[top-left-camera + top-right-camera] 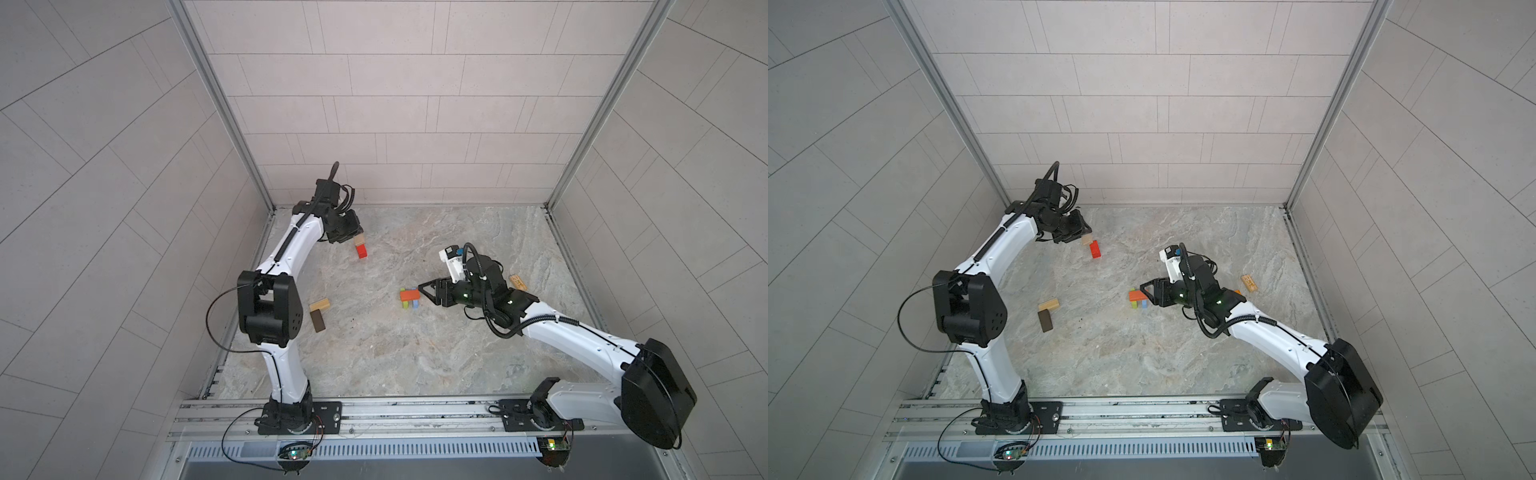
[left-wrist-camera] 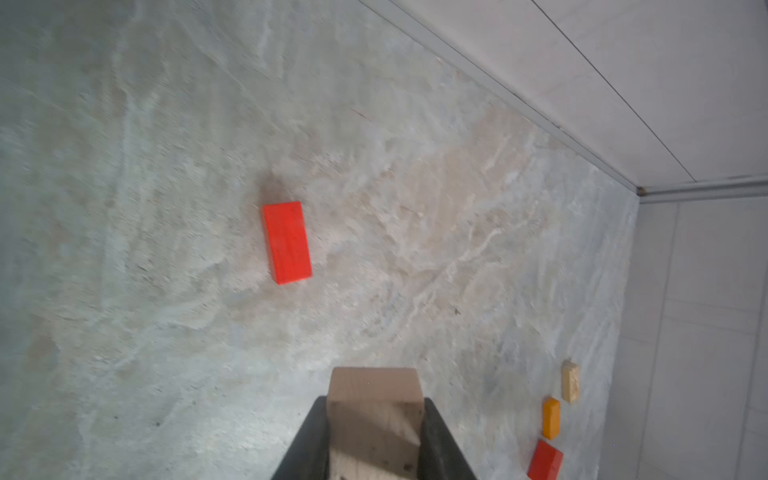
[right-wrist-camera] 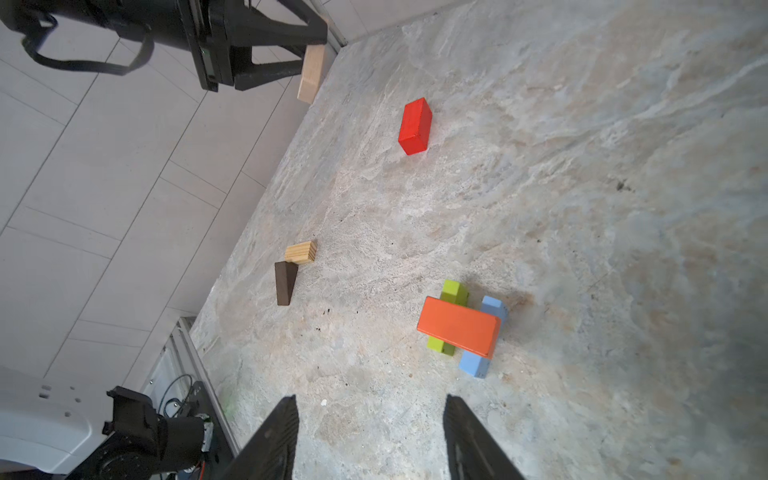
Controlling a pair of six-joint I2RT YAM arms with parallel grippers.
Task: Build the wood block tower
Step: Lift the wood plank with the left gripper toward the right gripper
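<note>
In both top views your left gripper (image 1: 353, 238) pinches a tan block (image 1: 360, 240) near the far left corner, just beside a loose red block (image 1: 362, 251). The tower (image 1: 409, 296) stands mid-floor. Your right gripper (image 1: 424, 293) is close by it; from up there it's hard to say whether they touch.

In the left wrist view, the jaws clamp the tan block from both sides.

In the right wrist view, your right jaws stand spread, short of the tower: an orange block (image 3: 459, 326) laid across a lime green bar (image 3: 455, 291) and a light blue bar (image 3: 477, 365). A striped tan block (image 3: 301, 252) touches a dark brown block (image 3: 284, 282) near the wall.
</note>
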